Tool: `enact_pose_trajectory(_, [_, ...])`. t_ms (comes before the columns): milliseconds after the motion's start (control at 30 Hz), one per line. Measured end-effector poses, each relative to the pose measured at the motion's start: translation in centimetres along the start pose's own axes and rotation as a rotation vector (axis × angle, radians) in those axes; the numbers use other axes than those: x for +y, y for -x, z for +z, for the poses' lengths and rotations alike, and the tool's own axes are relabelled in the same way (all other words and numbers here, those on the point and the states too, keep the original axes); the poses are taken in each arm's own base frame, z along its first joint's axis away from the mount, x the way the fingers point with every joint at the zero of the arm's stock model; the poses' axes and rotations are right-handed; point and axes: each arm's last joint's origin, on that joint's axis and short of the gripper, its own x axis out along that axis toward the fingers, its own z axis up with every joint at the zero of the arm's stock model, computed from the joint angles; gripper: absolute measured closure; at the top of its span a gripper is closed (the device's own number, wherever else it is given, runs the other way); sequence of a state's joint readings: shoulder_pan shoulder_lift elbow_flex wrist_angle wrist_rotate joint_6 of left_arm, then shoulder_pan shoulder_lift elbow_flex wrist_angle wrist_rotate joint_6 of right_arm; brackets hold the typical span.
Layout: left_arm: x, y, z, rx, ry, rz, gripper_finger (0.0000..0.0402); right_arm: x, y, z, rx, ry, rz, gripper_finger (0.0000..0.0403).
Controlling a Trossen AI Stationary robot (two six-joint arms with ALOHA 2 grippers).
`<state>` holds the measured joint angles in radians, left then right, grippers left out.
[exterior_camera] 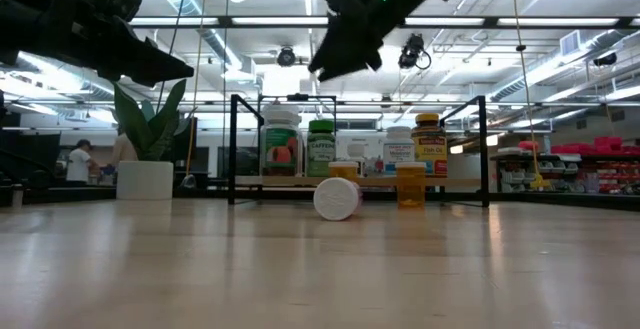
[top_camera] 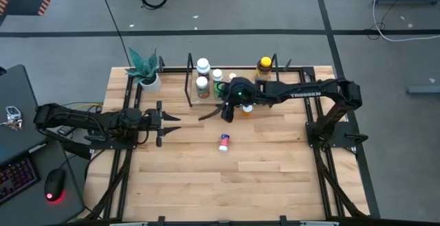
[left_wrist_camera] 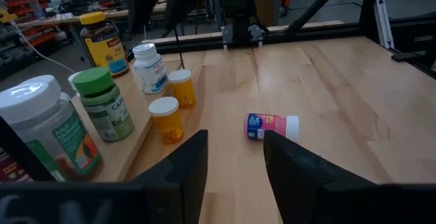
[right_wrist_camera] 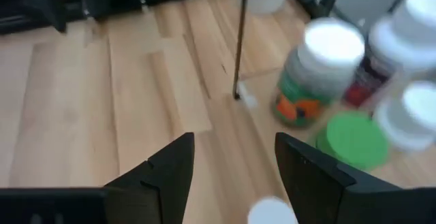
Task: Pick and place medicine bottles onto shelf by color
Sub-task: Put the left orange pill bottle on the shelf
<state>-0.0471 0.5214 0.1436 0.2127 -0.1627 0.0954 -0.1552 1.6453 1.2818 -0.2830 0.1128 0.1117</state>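
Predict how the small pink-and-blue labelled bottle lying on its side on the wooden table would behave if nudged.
The pink-and-blue labelled bottle would probably roll, since its round body lies flat on the smooth wooden table. It looks small and plastic, so likely light and rigid.

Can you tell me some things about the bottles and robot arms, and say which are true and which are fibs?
1. A pink bottle lies on its side on the table. True.
2. The left gripper holds the pink bottle. False: its fingers are open and empty, with the bottle ahead of them.
3. The green-capped bottle stands on the shelf. True.
4. The plant sits in the middle of the table. False: it stands at a far corner.
5. The right gripper holds nothing. True.
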Motion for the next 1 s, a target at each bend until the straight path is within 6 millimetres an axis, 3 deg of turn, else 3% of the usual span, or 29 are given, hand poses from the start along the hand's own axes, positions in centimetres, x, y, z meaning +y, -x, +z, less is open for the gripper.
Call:
enact_pose_trajectory(67, [0.0, 0.0, 0.0, 0.0, 0.001, 0.0, 0.0252, 0.4, 0.2, 0.6, 0.021, 0.029, -0.026, 0.019])
enact_pose_trajectory(400, [0.0, -0.1, 0.0, 0.007, 0.004, 0.0, 0.0262, 2.0, -3.4, 2.4, 0.194, 0.094, -0.043, 0.019])
enact_pose_trajectory(633, [0.0, -0.1, -0.1, 0.01, 0.03, 0.0, 0.0253, 2.4, -2.4, 4.0, 0.222, 0.105, -0.039, 0.0185])
enact_pose_trajectory(1000, [0.0, -0.1, -0.1, 0.009, 0.038, 0.0, 0.0259, 2.0, -1.4, 3.0, 0.352, 0.107, -0.067, 0.0135])
